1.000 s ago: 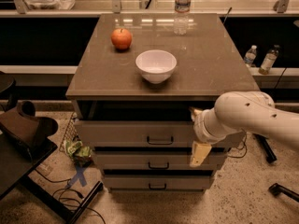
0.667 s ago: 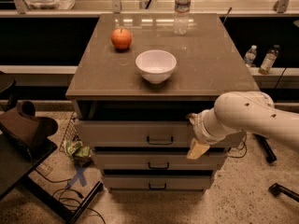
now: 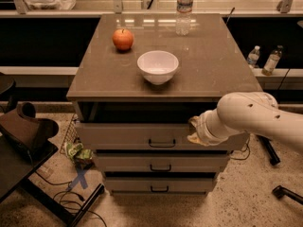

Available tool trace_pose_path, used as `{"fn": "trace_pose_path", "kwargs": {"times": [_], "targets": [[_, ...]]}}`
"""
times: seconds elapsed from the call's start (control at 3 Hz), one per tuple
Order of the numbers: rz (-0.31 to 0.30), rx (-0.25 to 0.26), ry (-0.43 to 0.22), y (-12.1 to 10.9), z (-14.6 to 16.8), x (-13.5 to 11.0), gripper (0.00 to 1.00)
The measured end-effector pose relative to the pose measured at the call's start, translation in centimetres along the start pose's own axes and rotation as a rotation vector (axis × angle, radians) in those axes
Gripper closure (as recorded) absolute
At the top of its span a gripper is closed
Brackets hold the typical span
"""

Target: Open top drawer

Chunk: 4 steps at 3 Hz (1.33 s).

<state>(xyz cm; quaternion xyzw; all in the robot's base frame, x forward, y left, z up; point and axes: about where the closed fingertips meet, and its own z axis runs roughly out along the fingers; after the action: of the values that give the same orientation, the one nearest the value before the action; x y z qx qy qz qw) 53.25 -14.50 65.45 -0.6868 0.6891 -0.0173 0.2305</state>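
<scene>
The top drawer (image 3: 128,135) is the widest grey-beige front of the cabinet, with a small black bar handle (image 3: 162,144) at its centre. It stands out a little from the cabinet, with a dark gap above its front panel. My gripper (image 3: 194,130) comes in from the right on a white arm (image 3: 251,117). It sits against the right part of the drawer front, at the panel's upper edge and to the right of the handle.
Two narrower drawers (image 3: 161,163) sit below. On the cabinet top (image 3: 213,60) are a white bowl (image 3: 158,66), an apple (image 3: 122,39) and a water bottle (image 3: 184,8). A dark chair (image 3: 23,131) stands left. Bottles (image 3: 272,60) and cables lie right.
The gripper has mostly closed at the upper part of the drawer front, and has hardly moved. The drawer looks unchanged.
</scene>
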Motion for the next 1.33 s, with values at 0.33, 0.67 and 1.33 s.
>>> {"fn": "trace_pose_path", "kwargs": {"times": [0.33, 0.67, 1.33], "targets": [[0.0, 0.0, 0.0, -0.07, -0.22, -0.09, 1.0], [0.0, 0.0, 0.0, -0.08, -0.25, -0.1, 1.0], [0.0, 0.0, 0.0, -0.08, -0.27, -0.1, 1.0]]}}
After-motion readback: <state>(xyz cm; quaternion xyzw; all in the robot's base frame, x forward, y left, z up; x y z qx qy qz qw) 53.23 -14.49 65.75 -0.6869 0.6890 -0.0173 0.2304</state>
